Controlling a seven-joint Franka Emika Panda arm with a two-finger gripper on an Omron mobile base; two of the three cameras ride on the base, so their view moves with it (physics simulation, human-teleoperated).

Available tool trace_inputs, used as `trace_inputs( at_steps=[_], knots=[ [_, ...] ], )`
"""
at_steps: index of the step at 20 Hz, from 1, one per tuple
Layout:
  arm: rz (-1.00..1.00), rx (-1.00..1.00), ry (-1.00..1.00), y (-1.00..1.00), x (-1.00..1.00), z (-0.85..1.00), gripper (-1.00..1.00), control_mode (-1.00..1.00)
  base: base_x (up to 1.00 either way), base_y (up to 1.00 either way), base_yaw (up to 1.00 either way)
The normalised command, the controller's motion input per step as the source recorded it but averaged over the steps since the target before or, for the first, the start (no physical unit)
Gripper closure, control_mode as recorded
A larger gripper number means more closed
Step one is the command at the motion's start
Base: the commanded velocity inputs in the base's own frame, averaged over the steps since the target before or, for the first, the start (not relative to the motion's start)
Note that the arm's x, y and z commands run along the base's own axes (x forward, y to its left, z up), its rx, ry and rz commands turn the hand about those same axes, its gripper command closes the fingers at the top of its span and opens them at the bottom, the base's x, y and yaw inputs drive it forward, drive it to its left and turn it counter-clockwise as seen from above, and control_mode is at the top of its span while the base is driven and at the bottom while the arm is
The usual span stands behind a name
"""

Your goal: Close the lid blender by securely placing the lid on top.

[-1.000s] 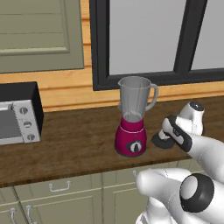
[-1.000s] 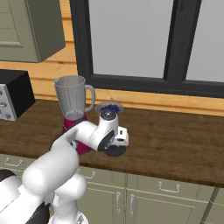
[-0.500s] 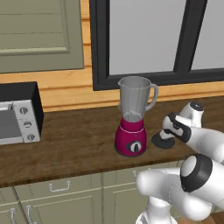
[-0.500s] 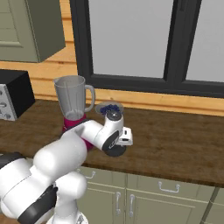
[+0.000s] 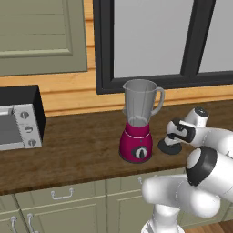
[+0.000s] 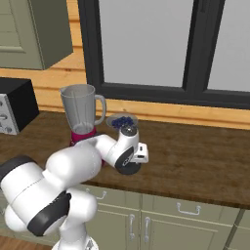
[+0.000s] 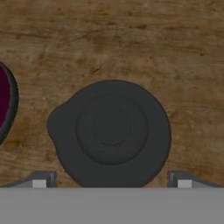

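The blender (image 5: 138,123) stands on the wooden counter, a magenta base under a tall clear jar whose top is uncovered. The lid (image 5: 169,146), a flat black disc with a raised centre knob, lies on the counter just to its right. My gripper (image 5: 174,140) hangs straight over the lid, pointing down. In the hand view the lid (image 7: 111,131) lies centred, with my open gripper (image 7: 111,181) just above it and a fingertip (image 7: 41,179) at each side, no wider apart than the disc. The blender's base (image 7: 4,103) shows at that view's left edge. From the right, the lid (image 6: 128,169) peeks from under the hand.
A black and silver toaster oven (image 5: 18,118) stands at the counter's left end. A small bowl of dark blue things (image 6: 122,121) sits behind the hand near the wall. A dark-framed window (image 5: 154,41) runs above the counter, with cabinet drawers (image 5: 59,200) below.
The hand has stayed over the lid with its jaws open. The arm's elbow and forearm have shifted a little in both base views.
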Motion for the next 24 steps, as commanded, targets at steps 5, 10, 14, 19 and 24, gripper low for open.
trace_inputs(
  at_steps=[5, 10, 14, 19, 24],
  knots=[
    [0.00, 0.00, 0.00, 0.00, 0.14, -0.16, -1.00, -1.00, 0.00, 0.00, 0.00],
    [0.00, 0.00, 0.00, 0.00, 0.16, -0.18, -1.00, -1.00, 0.00, 0.00, 0.00],
    [0.00, 0.00, 0.00, 0.01, 0.14, -0.19, -1.00, -1.00, 0.00, 0.00, 0.00],
    [0.00, 0.00, 0.00, 0.00, 0.15, -0.20, -1.00, -1.00, 0.00, 0.00, 0.00],
    [0.00, 0.00, 0.00, 0.07, 0.17, -0.19, -1.00, -1.00, 0.00, 0.00, 0.00]
  ],
)
